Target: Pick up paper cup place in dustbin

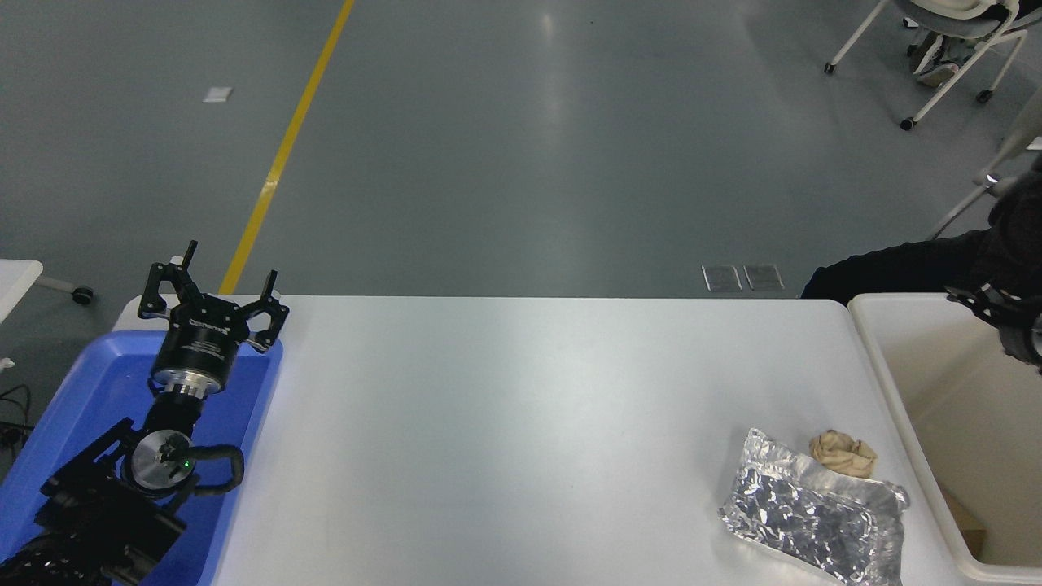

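Beige dustbin (883, 358), smooth thick-rimmed tub; right tool (1009, 321) above, state unclear. Left tool (213, 281) spread open over blue tray (73, 407).

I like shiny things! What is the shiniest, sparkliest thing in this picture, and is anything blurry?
Head view: the crumpled foil glints most; the grey floor shows a soft pale streak of reflected light. Head view: everything looks sharp except the right tool, cut off at the edge.

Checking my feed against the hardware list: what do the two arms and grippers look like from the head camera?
The left gripper is black, with thin pronged fingers on a round black body bearing white lettering, a silver collar behind it, and a black cable loop by a silver joint disc with a green light. Of the right gripper, only a black end shows at the frame edge.
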`<action>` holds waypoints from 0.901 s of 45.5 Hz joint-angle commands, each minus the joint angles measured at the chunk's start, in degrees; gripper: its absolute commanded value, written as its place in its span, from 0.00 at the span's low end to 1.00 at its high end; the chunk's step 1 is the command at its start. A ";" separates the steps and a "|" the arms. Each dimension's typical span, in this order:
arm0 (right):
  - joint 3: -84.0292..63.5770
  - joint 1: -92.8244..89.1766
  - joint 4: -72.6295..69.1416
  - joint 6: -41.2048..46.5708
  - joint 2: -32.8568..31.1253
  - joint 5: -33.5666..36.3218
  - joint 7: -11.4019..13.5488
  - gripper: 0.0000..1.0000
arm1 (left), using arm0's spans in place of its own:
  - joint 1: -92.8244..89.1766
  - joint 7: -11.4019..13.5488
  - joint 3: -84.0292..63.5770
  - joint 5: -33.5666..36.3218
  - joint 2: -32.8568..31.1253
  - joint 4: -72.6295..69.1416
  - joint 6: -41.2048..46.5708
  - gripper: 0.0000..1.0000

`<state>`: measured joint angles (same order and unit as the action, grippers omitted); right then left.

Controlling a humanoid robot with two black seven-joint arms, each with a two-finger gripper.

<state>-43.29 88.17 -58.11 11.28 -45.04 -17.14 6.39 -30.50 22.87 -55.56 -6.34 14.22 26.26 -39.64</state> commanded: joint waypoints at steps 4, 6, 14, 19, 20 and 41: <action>-17.79 29.06 -17.64 20.26 9.61 0.61 0.02 1.00 | 0.09 0.07 0.02 0.01 0.02 -0.07 0.00 1.00; -18.05 31.52 -20.01 22.11 12.41 2.19 0.02 1.00 | 0.09 0.07 0.02 0.01 0.02 -0.07 0.09 1.00; -18.41 40.84 -27.49 26.50 21.91 9.66 0.02 1.00 | 0.18 0.07 -0.07 0.01 0.02 -0.07 0.17 1.00; -18.23 44.28 -29.51 29.23 25.96 12.48 0.02 1.00 | 0.18 0.07 -0.07 -0.08 0.02 -0.07 0.17 1.00; -18.14 44.98 -29.69 29.50 26.66 12.74 0.02 1.00 | 0.18 0.07 -0.07 -0.08 0.02 -0.07 0.17 1.00; -15.95 47.36 -30.83 32.22 32.47 17.05 0.02 1.00 | 0.18 0.07 -0.07 -0.08 0.02 -0.07 0.26 1.00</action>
<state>-60.32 133.70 -87.98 42.27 -15.54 -2.12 6.42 -30.33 22.94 -55.63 -6.39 14.24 26.19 -39.42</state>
